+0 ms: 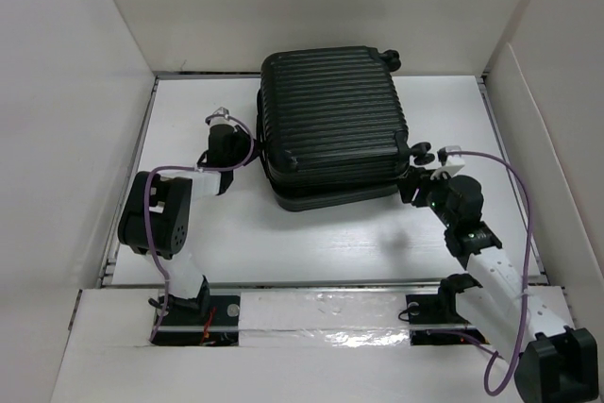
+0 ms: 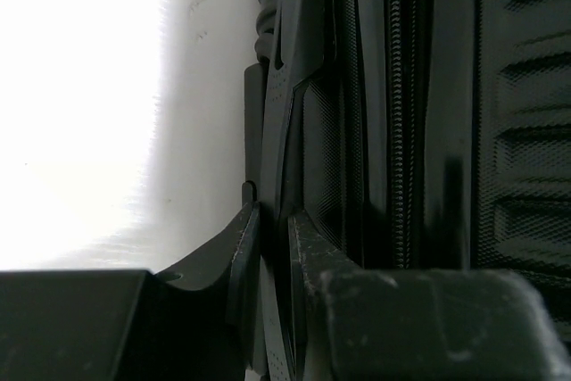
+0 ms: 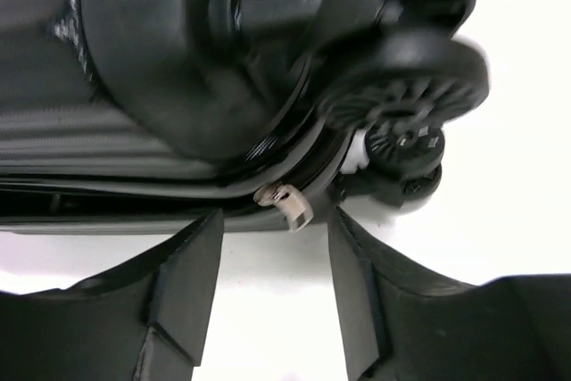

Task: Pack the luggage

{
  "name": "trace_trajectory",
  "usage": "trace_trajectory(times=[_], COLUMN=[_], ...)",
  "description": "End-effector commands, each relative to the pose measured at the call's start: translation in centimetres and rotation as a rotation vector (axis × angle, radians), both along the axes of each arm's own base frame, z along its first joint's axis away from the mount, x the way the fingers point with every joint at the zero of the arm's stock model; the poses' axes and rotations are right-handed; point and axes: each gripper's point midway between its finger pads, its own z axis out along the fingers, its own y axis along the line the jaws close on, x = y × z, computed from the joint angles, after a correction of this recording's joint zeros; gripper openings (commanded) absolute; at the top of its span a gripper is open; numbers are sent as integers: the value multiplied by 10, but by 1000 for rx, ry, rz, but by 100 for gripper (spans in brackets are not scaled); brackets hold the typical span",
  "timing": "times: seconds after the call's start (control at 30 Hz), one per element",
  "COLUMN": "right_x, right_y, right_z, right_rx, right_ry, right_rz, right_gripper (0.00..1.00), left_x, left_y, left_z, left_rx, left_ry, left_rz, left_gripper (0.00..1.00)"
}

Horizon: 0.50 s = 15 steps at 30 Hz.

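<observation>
The luggage (image 1: 330, 120), a black ribbed hard-shell suitcase, lies flat in the middle of the table with its two shells together. My left gripper (image 1: 251, 154) is at its left side. In the left wrist view that gripper (image 2: 275, 234) is shut on a thin black textured handle strip (image 2: 294, 113) on the case's side, next to the zipper track (image 2: 397, 131). My right gripper (image 1: 416, 182) is at the case's front right corner. In the right wrist view it (image 3: 275, 220) stands open, just short of a beige zipper pull (image 3: 287, 203) below a wheel (image 3: 406, 95).
White walls (image 1: 75, 92) box in the table on the left, back and right. A second wheel (image 1: 389, 57) sticks out at the case's far right corner. A purple cable (image 1: 524, 205) loops beside the right arm. Bare white table (image 1: 311, 243) lies in front of the case.
</observation>
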Motion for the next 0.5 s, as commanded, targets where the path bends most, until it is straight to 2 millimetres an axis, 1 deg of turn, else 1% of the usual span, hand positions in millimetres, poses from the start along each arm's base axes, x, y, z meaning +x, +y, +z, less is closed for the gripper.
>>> trace_trajectory(times=[0.0, 0.03, 0.07, 0.1, 0.13, 0.17, 0.27, 0.37, 0.43, 0.47], right_x=[10, 14, 11, 15, 18, 16, 11, 7, 5, 2], right_y=[3, 11, 22, 23, 25, 33, 43, 41, 39, 39], right_z=[21, 32, 32, 37, 23, 21, 15, 13, 13, 7], right_rx=[-7, -5, 1, -6, -31, -28, -13, -7, 3, 9], right_ry=[-105, -170, -169, -172, -130, -120, -128, -135, -145, -136], right_rz=[52, 112, 197, 209, 238, 288, 360, 341, 329, 324], right_gripper=[58, 58, 58, 58, 58, 58, 59, 59, 56, 56], left_x=[-4, -5, -5, -5, -5, -5, -5, -6, -6, -6], left_y=[10, 12, 11, 11, 12, 12, 11, 7, 4, 3], left_z=[-4, -7, -5, -3, -4, -3, -1, -3, -2, -2], left_rx=[-17, -22, -28, -28, -23, -20, -28, -44, -55, -58], left_ry=[2, 7, 2, -6, -6, -10, -24, -24, -33, -32], left_rz=[21, 25, 20, 19, 21, 19, 11, -5, -18, -23], left_gripper=[0, 0, 0, 0, 0, 0, 0, 0, 0, 0])
